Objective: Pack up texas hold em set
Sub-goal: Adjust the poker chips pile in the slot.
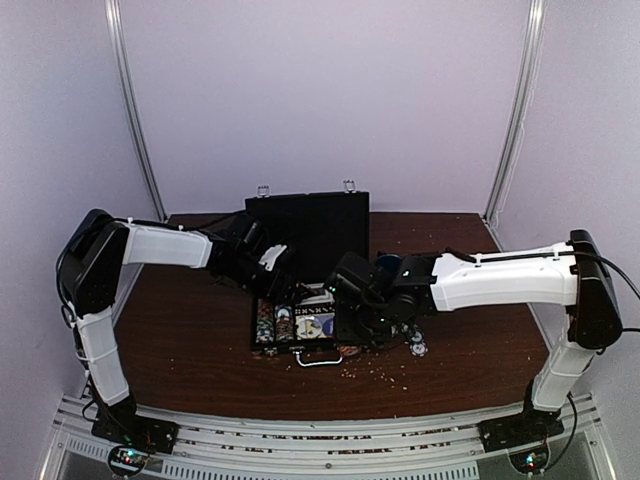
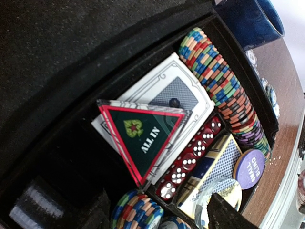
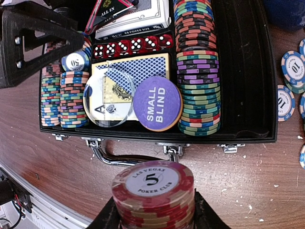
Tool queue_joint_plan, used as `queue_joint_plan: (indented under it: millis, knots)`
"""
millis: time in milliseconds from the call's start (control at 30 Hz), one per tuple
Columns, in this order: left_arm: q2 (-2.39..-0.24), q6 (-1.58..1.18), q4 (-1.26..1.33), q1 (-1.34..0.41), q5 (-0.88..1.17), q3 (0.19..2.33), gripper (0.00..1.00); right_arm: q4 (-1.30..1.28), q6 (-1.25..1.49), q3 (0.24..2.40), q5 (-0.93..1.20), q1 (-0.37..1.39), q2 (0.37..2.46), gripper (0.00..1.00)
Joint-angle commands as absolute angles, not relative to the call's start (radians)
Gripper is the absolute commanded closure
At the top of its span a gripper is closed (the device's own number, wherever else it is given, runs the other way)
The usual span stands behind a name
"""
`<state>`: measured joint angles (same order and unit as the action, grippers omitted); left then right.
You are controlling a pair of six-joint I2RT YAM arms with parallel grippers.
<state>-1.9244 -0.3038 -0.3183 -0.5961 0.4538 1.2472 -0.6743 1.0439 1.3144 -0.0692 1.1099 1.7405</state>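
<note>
Right hand (image 3: 153, 211) grips chip stack (image 3: 152, 183) near case rim (image 3: 143, 139) — rightmost slot (image 3: 243, 71) open.

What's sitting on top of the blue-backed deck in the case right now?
A clear round disc and the purple SMALL BLIND button lie on the deck, side by side. The disc shows an A through it; what lies under the button is hidden.

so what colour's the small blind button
The small blind button is purple with white lettering; right wrist view.
</note>
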Motion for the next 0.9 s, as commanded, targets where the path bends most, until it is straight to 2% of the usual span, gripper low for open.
queue_joint_plan:
  millis: [0, 867]
  knots:
    - [-1.943, -0.280, -0.395, -0.607, 0.469, 1.264, 0.27, -0.636, 1.037, 1.353, -0.104, 1.100, 1.714, 0.68]
    - [-1.875, -0.161, -0.437, -0.666, 0.640, 1.205, 0.27, -0.617, 1.026, 1.371, -0.115, 1.089, 1.726, 0.68]
